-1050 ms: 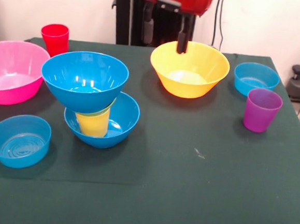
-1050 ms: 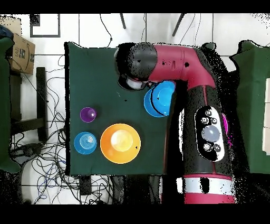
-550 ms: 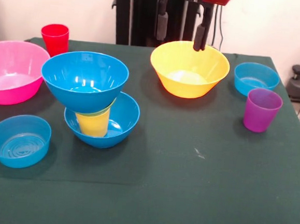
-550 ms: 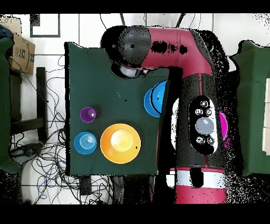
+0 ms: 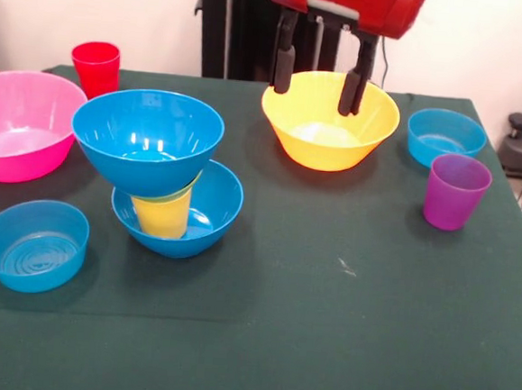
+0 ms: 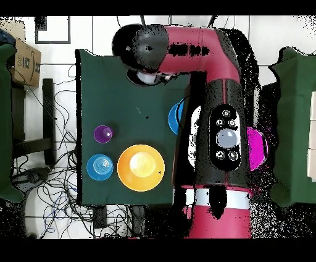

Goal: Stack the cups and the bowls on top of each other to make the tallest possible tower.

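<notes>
While my gripper (image 5: pixel 316 80) hangs open and empty well in front of the yellow-orange bowl (image 5: pixel 329 119), the tower (image 5: pixel 161 168) stands unfinished off to one side.

My two dark fingers (image 5: pixel 284 57) are spread wide, both over open tablecloth, holding nothing. Seen from the front, the tower rises to the left of my fingers and farther from the camera: a blue bowl (image 5: pixel 207 213) at the base, the yellow cup (image 5: pixel 161 216) inside it, a sliver of green bowl (image 5: pixel 175 196), then a second blue bowl (image 5: pixel 147 138) on top. The purple cup (image 5: pixel 456 191) sits on the green tablecloth (image 5: pixel 342 310) to the right of my fingers, beside a light-blue bowl (image 5: pixel 445 135). Far left lie the pink bowl (image 5: pixel 22 124), the red cup (image 5: pixel 96 67) and another light-blue bowl (image 5: pixel 33 244).
</notes>
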`<action>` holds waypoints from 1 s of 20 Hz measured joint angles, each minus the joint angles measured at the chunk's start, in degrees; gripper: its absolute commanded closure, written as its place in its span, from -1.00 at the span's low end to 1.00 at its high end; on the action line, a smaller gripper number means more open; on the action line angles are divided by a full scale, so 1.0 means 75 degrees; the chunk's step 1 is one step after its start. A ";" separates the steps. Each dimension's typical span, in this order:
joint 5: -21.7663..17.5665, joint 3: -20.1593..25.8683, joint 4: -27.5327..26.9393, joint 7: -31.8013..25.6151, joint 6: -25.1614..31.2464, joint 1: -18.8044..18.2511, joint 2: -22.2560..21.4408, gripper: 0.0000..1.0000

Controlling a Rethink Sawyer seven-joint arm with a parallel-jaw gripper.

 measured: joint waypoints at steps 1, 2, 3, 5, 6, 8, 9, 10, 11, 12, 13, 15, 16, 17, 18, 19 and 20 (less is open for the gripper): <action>0.0000 -0.0027 -0.0029 0.0000 0.0000 0.0024 0.0027 -1.00; 0.0003 -0.0081 -0.0069 0.0000 0.0000 0.0066 0.0073 -1.00; 0.0003 -0.0138 -0.0103 0.0000 0.0000 0.0101 0.0125 -1.00; 0.0002 -0.0251 -0.0171 0.0000 0.0000 0.0173 0.0228 -1.00; 0.0002 -0.0308 -0.0205 0.0000 0.0000 0.0208 0.0280 -1.00; 0.0002 -0.0394 -0.0256 0.0000 0.0000 0.0260 0.0357 -1.00; 0.0025 -0.0509 -0.0291 0.0000 0.0000 0.0321 0.0450 -1.00; 0.0036 -0.0556 -0.0291 0.0000 0.0000 0.0346 0.0480 -1.00; 0.0046 -0.0595 -0.0291 0.0000 0.0000 0.0365 0.0505 -1.00; 0.0057 -0.0631 -0.0291 0.0000 0.0000 0.0383 0.0528 -1.00; 0.0074 -0.0701 -0.0290 0.0000 0.0000 0.0418 0.0576 -1.00; 0.0114 -0.0825 -0.0291 0.0000 0.0000 0.0484 0.0673 -1.00; 0.0122 -0.0841 -0.0291 0.0000 0.0000 0.0491 0.0686 -1.00; 0.0130 -0.0858 -0.0291 0.0000 0.0000 0.0499 0.0699 -1.00; 0.0147 -0.0889 -0.0292 0.0000 -0.0002 0.0511 0.0721 -1.00; 0.0168 -0.0927 -0.0291 0.0000 0.0000 0.0524 0.0748 -1.00; 0.0199 -0.0985 -0.0292 0.0000 -0.0002 0.0540 0.0779 -1.00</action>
